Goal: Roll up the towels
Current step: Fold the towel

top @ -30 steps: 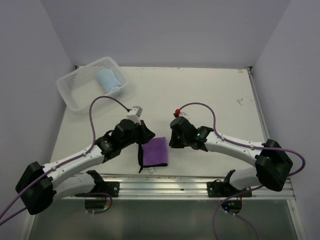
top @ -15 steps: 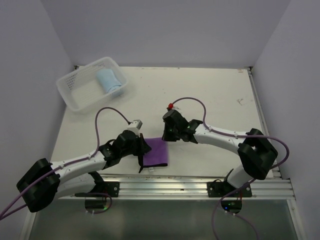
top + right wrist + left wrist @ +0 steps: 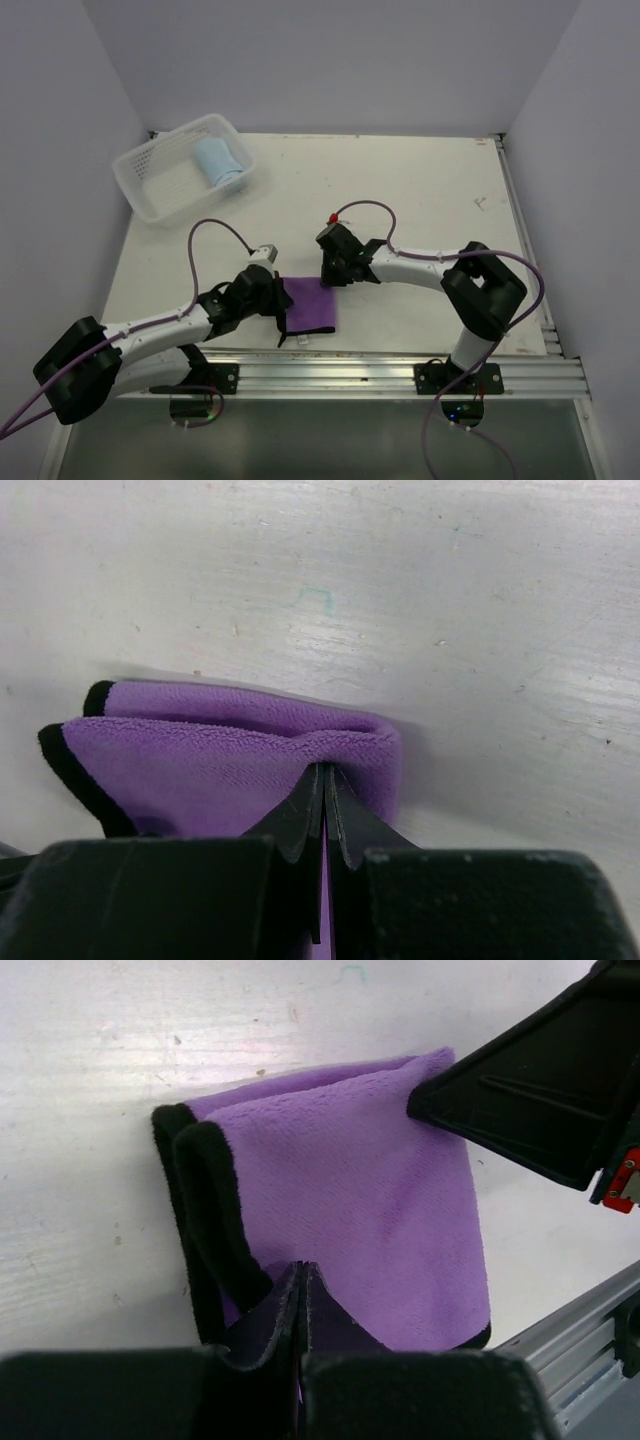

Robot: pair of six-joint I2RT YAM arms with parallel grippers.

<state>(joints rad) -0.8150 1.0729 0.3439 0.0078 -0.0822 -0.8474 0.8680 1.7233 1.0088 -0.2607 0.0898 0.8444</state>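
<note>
The left gripper (image 3: 302,1278) was shut empty at the purple towel (image 3: 350,1200), its jaws pressed together at the bottom centre of the left wrist view. From there the towel spread toward the upper right of that frame, folded double, with a black-edged loop curling along its left side. The right gripper (image 3: 325,780) was also shut empty at this towel, its tips by the rounded fold at the centre of the right wrist view. The left wrist view and the top view showed the right gripper meeting the towel's upper right corner. Only the top view showed the light blue towel (image 3: 217,162), rolled and lying in the white basket (image 3: 140,188) at the upper left, well apart from both grippers. There the purple towel lay on the white table (image 3: 420,190) at lower centre, just above the metal rail (image 3: 330,372). The left arm (image 3: 150,335) stretched low from the lower left; the right arm (image 3: 480,290) bent sharply at the right and reached leftward.
</note>
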